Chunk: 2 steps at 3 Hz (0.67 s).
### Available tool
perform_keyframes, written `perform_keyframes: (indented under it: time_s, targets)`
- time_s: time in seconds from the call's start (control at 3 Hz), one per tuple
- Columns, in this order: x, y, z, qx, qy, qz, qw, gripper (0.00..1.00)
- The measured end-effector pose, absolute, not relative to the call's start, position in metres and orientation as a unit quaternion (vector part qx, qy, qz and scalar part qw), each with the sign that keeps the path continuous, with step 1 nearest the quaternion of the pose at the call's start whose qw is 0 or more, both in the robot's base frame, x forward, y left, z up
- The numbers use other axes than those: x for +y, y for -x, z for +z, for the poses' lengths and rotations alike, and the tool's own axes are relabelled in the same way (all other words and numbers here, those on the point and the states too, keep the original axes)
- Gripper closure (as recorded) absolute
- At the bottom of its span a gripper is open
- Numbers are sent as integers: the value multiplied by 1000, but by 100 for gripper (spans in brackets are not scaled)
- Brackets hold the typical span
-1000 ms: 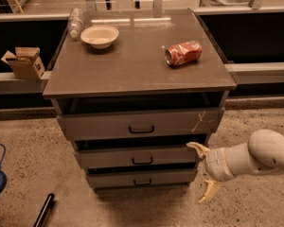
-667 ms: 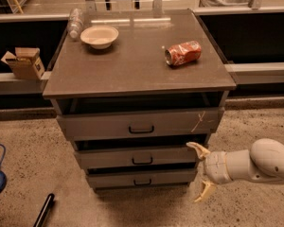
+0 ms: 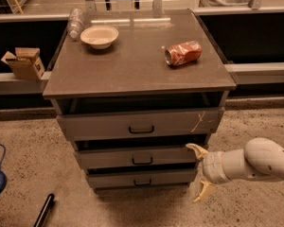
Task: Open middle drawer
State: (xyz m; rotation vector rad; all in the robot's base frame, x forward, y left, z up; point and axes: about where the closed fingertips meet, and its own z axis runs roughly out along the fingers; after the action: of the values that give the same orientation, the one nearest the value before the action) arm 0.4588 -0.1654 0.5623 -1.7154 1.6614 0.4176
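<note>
The gripper [image 3: 200,171] hangs low at the right side of the cabinet [image 3: 132,70], with its two fingers spread wide and nothing between them. Just left of it is the middle drawer [image 3: 128,157], between two other grey fronts. Farther, on the top, lie a red can [image 3: 182,53] and a bowl [image 3: 99,36].

A lab or test area is suggested rather than a home. A bare speckled concrete floor [image 3: 23,160] is seen all round, and the space is fenced at 12 o'clock by dark low walls topped with a grey ledge [image 3: 260,72]. A plain grey metal desk [image 3: 132,65] is set alone in the middle, with a crushed can [image 3: 182,53], a bowl [image 3: 99,36] and a bottle [image 3: 75,22] laid out on it. A cardboard box [image 3: 23,63] is left on the ledge at 10 o'clock. A robot claw [image 3: 196,173] is held at 4 o'clock, just beside the desk.
</note>
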Motion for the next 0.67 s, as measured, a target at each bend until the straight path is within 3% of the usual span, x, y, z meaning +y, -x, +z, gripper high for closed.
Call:
perform_keyframes:
  time_s: [0.67]
  targets:
    - [-189, -484, 522, 638, 711, 90, 282, 0]
